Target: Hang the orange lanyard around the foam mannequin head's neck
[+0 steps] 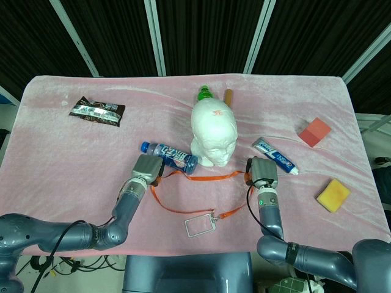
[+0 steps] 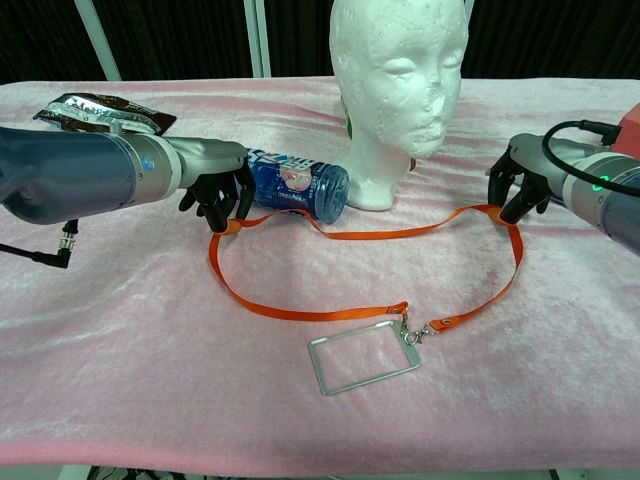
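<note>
Each robot hand pinches one side of the orange lanyard [image 2: 350, 235], left robot hand [image 2: 222, 196] and right robot hand [image 2: 520, 190] spread apart to hold the loop open just near of the foam mannequin head [image 2: 398, 80] on the counter [image 2: 120, 350], seemingly ready to lift it over.

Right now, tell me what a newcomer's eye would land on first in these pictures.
The white foam mannequin head stands upright mid-table on the pink cloth. In front of it the orange lanyard lies in a wide loop, its clear badge holder nearest the robot. The left hand and right hand each pinch one side of the loop, and a blue bottle lies beside the left hand.
</note>
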Motion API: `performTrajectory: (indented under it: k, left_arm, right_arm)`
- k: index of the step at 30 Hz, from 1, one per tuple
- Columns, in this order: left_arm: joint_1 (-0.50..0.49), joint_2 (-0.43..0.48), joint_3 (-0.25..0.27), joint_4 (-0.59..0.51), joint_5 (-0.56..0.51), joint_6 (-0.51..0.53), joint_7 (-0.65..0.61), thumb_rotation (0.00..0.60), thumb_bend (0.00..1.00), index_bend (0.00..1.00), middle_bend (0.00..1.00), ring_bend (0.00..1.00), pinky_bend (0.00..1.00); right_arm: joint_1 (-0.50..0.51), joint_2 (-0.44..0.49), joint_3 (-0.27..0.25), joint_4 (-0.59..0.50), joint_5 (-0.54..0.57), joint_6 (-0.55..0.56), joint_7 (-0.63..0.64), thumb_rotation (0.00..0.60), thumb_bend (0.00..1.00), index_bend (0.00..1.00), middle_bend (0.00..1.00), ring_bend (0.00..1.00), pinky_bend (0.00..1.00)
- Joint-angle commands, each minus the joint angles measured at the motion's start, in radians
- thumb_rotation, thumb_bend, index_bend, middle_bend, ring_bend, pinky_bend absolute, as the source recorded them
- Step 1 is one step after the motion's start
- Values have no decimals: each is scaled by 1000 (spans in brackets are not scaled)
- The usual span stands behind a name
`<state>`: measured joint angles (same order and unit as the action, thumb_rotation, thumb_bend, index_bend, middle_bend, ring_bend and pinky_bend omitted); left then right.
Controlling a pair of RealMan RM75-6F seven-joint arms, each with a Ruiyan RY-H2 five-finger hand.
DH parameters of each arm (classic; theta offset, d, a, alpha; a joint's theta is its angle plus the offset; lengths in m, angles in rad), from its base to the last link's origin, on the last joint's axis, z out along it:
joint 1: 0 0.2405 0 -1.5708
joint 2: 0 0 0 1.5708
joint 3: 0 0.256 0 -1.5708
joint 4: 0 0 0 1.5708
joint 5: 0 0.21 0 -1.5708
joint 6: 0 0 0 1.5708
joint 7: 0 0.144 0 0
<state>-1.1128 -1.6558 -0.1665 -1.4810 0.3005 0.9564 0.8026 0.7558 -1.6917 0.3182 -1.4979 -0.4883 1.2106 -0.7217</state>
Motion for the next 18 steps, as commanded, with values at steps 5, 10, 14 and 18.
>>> performTrajectory:
  k: [5,10,14,18]
  left_arm:
    - [1,3,4,-9,4,0,-3,600,468,621,696,653,696]
    - [3,4,7,-13,10,7,-8,600,467,621,696,653,695]
    - [2,4,7,-10,10,3,-11,600,468,621,697,653,696]
    - [4,5,6,-11,13,-2,-19,600,468,622,698,653,695]
  right_arm:
    - [-1,-3,-2,7,10,-4,-2,600,584,919,394,454,432]
    - [-3,-1,-2,4,6,-4,1,600,588,919,394,454,432]
    - [-2,2,1,-3,5,1,0,600,590,919,394,454,432]
    - [0,4,4,-7,7,4,-3,600,591,919,394,454,432]
